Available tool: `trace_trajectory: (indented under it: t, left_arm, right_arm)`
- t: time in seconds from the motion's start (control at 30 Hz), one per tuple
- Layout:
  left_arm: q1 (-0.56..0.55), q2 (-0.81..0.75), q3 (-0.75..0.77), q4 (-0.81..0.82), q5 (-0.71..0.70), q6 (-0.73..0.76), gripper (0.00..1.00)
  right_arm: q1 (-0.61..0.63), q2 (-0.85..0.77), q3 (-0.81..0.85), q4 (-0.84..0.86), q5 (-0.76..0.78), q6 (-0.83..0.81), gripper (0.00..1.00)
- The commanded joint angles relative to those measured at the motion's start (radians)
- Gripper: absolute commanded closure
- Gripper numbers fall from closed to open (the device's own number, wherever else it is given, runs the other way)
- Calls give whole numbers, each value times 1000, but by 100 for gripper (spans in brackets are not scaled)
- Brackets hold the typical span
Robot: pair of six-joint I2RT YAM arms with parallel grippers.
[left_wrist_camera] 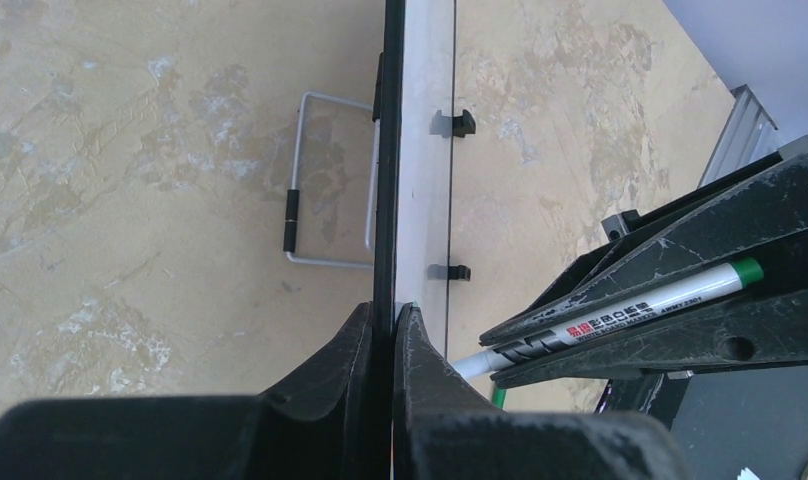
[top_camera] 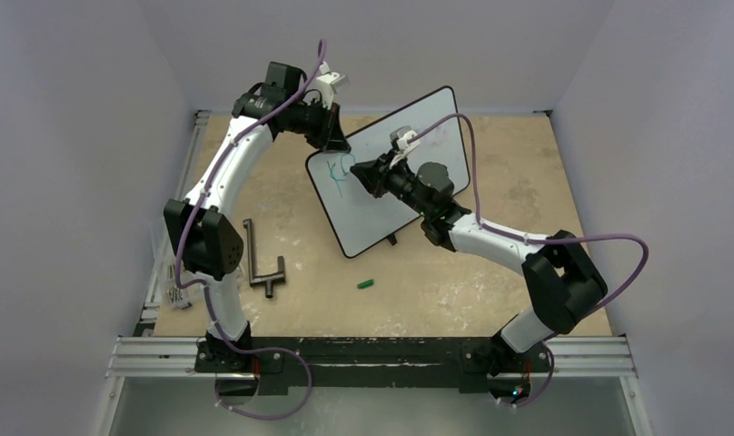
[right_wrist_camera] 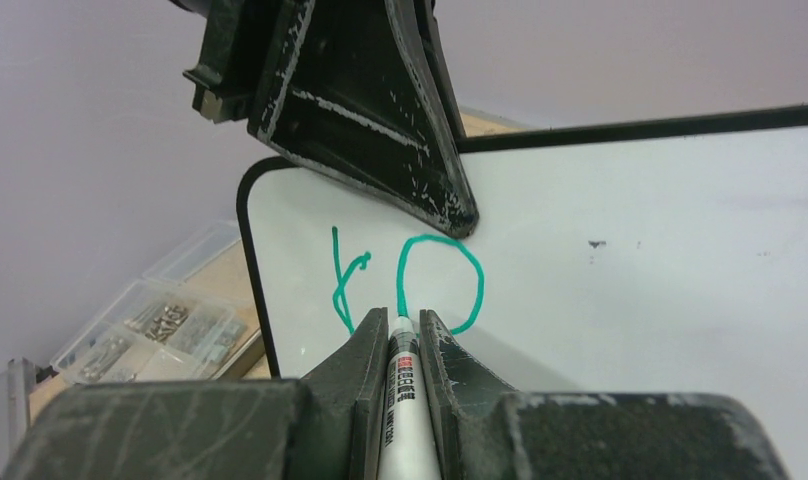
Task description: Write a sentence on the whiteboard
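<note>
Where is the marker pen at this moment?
In the right wrist view, the marker sits clamped in the right gripper, its tip at the green lettering near the left end of the whiteboard.

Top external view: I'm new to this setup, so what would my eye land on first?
The propped whiteboard mid-table, its top edge pinched by the left end effector. The right end effector holds a marker to the board, beside green strokes near its left corner.
</note>
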Motion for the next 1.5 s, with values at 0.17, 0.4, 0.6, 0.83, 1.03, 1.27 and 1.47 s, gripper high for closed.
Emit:
trace_trajectory:
  t: [0.17,0.4,0.6,0.83,1.03,1.27,1.47]
  left_arm:
    - [-25,5,-13,-91,-136,51,100]
    - [-25,5,-11,-90,-135,49,100]
    - [-28,7,-10,-89,-138,42,100]
    - [-30,4,-11,-89,-147,41,100]
    - [-33,6,-9,-91,-149,38,100]
    - [-34,7,-7,-95,-151,37,100]
    - [-36,12,-3,-98,-150,37,100]
  right_arm:
    - [-8,-35,-66,-111,112,-21,100]
    - [-57,-92,-100,-139,140,-8,100]
    - [-65,-125,-27,-145,104,-6,100]
    - [-66,-175,2,-101,51,22,100]
    - [-74,-157,11,-83,51,31,100]
    - [-101,-94,27,-53,42,56,100]
    - [-120,-71,25,-48,30,62,100]
